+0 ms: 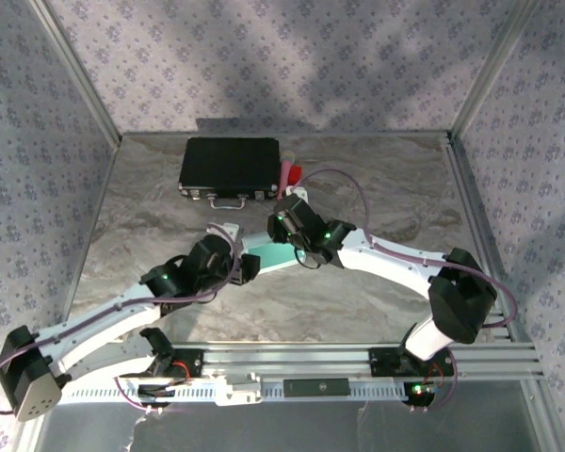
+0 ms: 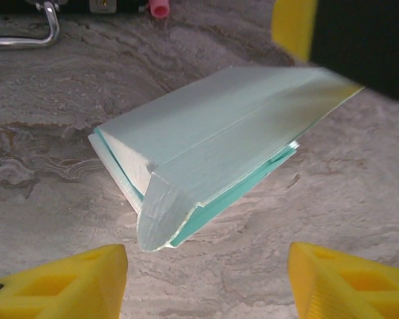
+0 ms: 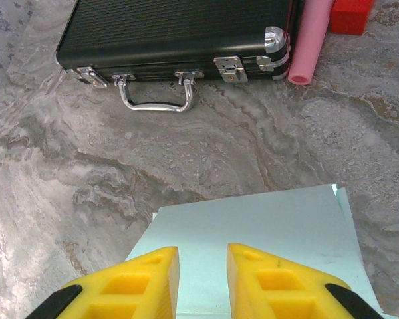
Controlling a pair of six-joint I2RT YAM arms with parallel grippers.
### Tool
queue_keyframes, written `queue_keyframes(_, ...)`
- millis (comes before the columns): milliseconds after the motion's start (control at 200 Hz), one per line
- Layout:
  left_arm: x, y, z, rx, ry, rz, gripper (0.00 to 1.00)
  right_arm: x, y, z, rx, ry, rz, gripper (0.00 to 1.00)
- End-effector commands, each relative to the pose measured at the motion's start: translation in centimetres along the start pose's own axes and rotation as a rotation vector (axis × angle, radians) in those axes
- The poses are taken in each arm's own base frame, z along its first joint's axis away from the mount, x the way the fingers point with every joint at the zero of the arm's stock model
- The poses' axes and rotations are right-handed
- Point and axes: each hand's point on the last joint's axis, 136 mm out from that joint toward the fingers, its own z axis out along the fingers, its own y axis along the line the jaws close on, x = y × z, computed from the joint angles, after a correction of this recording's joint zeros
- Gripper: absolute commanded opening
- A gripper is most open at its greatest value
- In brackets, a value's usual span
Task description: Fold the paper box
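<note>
The paper box point(image 1: 275, 254) is pale light-blue card folded into a flattish sleeve, lying on the marble table between my two grippers. In the left wrist view the paper box point(image 2: 219, 126) shows a rounded tab at its near end and teal inner edges. Its far end runs under a yellow finger point(image 2: 294, 26) of the right gripper. My left gripper point(image 2: 206, 279) is open, its fingers wide apart just short of the tab and touching nothing. My right gripper point(image 3: 203, 266) hovers over the box's flat top point(image 3: 266, 226), with a narrow gap between its fingers.
A black case point(image 3: 179, 33) with a metal handle point(image 3: 156, 100) lies at the back of the table. A pink cylinder point(image 3: 309, 40) and a red block point(image 3: 351, 14) sit at its right end. Patterned walls point(image 1: 38, 141) enclose the table. Bare marble lies left of the box.
</note>
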Motion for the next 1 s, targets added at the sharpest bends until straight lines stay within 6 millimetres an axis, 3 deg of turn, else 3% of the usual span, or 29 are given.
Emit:
queue_keyframes(0,-1.2,0.0,-2.3,-0.017,-0.004,-0.052,0.64,1.2,-0.5,0.5,0.011,0.032,0.013,0.27)
queue_keyframes(95,-2.0,0.0,-2.7,-0.009,-0.001,-0.079,0.64,1.6,-0.7,0.7,0.012,0.037,0.018,0.27)
queue_keyframes(405,-3.1,1.4,-0.6,0.002,0.021,-0.179,0.59,3.8,-1.7,1.7,0.036,0.074,0.006,0.26)
queue_keyframes(660,-2.7,2.1,3.0,-0.017,0.086,-0.188,0.57,5.2,-2.3,2.5,0.05,0.102,0.001,0.26)
queue_keyframes(994,-1.4,3.1,5.4,-0.048,0.126,-0.194,0.51,7.3,-3.3,3.7,0.068,0.133,0.001,0.25)
